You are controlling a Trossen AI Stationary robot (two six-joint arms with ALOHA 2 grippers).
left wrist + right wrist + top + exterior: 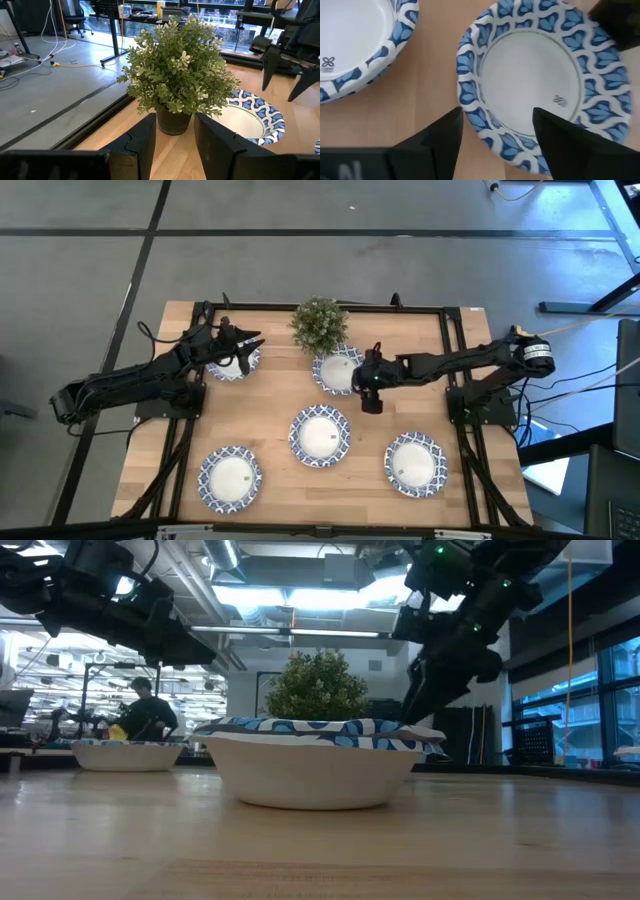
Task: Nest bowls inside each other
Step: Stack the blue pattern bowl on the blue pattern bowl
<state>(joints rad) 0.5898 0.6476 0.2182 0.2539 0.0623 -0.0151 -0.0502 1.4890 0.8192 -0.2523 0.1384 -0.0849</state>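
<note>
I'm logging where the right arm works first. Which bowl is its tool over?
The bowl just below the plant: the right tool hangs open at its edge. The other bowls sit well clear of it.

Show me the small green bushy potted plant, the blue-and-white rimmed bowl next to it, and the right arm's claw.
Small green bushy potted plant [319, 323]: high view, leafy top.
Blue-and-white rimmed bowl beside plant [335, 370]: high view, white inside.
Right gripper [497, 131]: right wrist view, between open fingertips.
</note>
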